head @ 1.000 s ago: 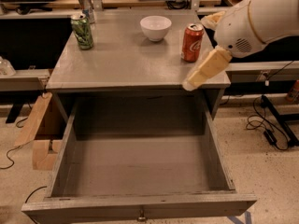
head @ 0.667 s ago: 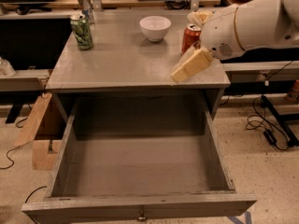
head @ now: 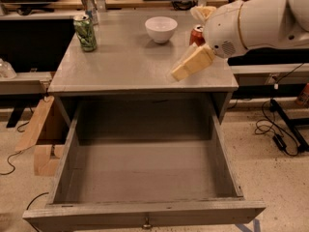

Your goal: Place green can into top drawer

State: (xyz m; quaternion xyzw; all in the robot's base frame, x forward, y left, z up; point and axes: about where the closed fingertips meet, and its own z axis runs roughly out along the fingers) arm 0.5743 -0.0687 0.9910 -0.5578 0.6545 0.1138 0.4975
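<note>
Hovering the spread, empty end effector [head: 186, 42] over the right side of the grey desk [head: 125, 66], I am seeing the mottled green drink can [head: 85, 32] standing well apart at the far-left corner. Sweeping across is risking a knock to the red cola can [head: 196, 33] or the white ceramic bowl [head: 161, 29], well before the open grey wooden top drawer [head: 145, 211] is coming into play.

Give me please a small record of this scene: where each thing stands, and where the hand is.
green can: upright, back left of the cabinet top, not held
top drawer: pulled open, no object seen inside
hand: over the right side of the top, apart from the green can
white bowl: back centre of the top
red can: back right, partly hidden by the hand
</note>
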